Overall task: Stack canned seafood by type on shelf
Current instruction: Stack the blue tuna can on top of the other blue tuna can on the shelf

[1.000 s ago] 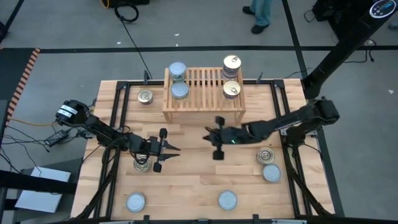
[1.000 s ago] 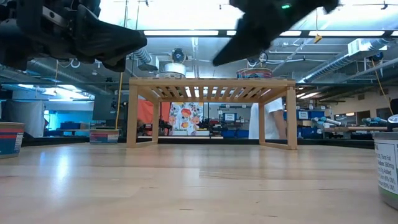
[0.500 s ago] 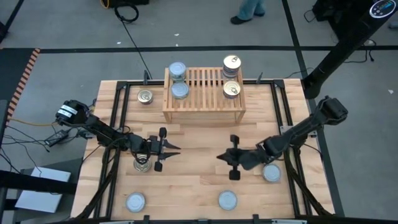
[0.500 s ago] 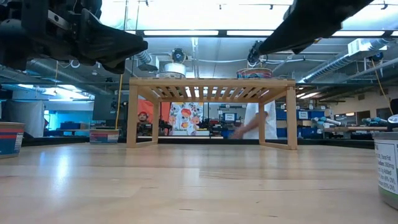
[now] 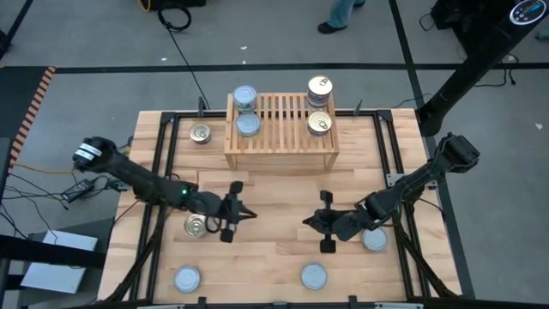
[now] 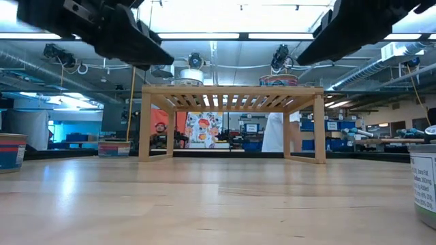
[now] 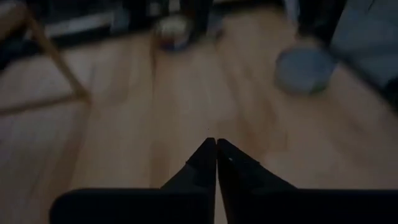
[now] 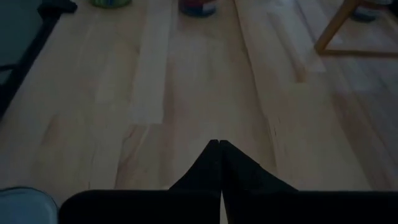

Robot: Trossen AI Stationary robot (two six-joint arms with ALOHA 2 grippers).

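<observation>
The wooden shelf (image 5: 280, 129) stands at the table's far middle. Two silvery-blue tins (image 5: 247, 125) sit on its left part and golden tins (image 5: 319, 123) on its right, one pair stacked (image 5: 320, 87). On the table rest golden tins (image 5: 196, 226) (image 5: 201, 133) and silvery-blue ones (image 5: 187, 279) (image 5: 314, 276) (image 5: 374, 241). My left gripper (image 5: 246, 212) (image 7: 216, 144) hovers shut, right of the near golden tin. My right gripper (image 5: 305, 223) (image 8: 217, 144) hovers shut in front of the shelf, facing the left one.
Black rails (image 5: 163, 163) frame the tabletop. In the low view the shelf (image 6: 231, 95) stands across the table, with tins at the left (image 6: 12, 151) and right (image 6: 426, 184) edges. A person (image 5: 343, 12) walks on the floor beyond the table. Bare planks lie between the two grippers.
My right gripper has drawn back from the shelf's front toward the near edge and the right. My left gripper has slid toward the table's right, uncovering the golden tin beside it. No tin has moved.
</observation>
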